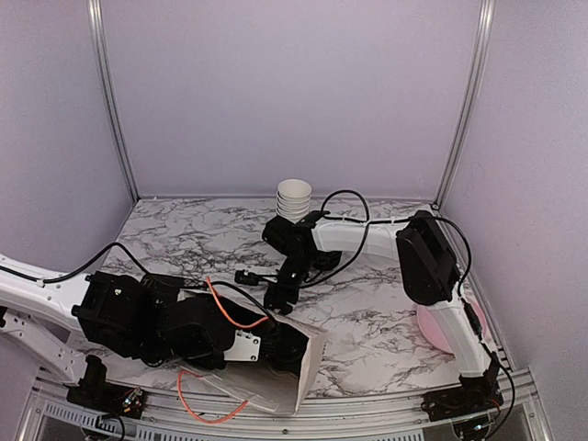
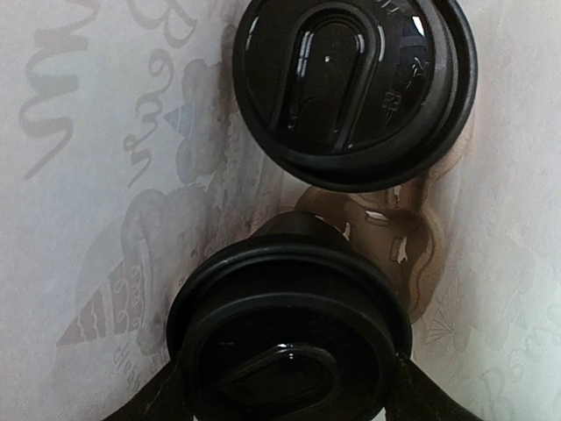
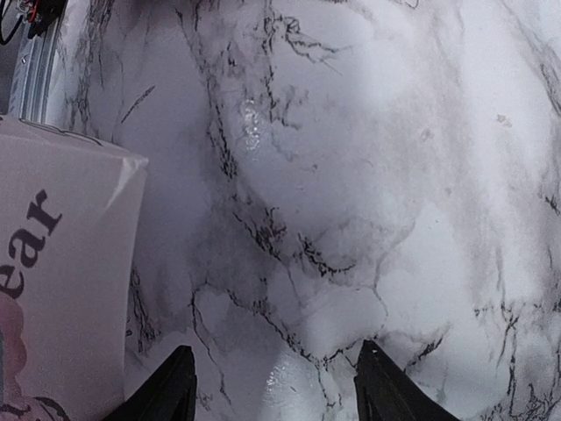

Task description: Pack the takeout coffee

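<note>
Marble tabletop between lilac walls; right gripper spread, left gripper pinching a takeout coffee.

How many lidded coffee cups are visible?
2, both inside the paper bag: the far cup, and the near cup between fingers of the left gripper. More may be hidden.

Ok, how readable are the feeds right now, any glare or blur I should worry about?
Left wrist: backlight glows through the bag wall, faint print showing; sharp glints on the far lid; the near lid is dark, slightly soft. Right wrist: crisp, with wet-looking glare patches on the marble table. Top external: even light, but the black left arm merges with the shadowed bag mouth.
</note>
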Action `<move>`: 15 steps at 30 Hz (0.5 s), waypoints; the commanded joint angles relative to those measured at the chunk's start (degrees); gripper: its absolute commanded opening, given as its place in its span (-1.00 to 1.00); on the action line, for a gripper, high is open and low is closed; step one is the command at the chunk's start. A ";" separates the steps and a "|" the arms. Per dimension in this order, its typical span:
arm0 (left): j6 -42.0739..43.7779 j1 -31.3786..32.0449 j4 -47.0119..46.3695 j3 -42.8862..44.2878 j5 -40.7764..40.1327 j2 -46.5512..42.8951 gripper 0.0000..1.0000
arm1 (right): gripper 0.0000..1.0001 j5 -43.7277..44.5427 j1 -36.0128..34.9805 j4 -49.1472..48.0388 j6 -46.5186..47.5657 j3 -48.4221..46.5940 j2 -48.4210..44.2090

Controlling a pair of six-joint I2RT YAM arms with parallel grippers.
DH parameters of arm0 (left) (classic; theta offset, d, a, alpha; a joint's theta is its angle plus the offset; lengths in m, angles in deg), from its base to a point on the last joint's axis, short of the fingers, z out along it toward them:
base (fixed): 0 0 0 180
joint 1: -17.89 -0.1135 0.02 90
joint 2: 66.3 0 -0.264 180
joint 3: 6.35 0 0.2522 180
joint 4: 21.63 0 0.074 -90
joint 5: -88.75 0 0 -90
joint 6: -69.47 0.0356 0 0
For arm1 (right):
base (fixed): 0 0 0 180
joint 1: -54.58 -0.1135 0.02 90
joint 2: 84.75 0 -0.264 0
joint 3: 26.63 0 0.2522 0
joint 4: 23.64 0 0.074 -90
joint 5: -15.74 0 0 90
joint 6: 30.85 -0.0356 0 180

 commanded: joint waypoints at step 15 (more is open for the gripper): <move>-1.35 -0.54 0.15 -2.46 6.77 -4.04 -0.24 | 0.24 6.72 -0.78 0.03 -0.95 -1.95 -4.60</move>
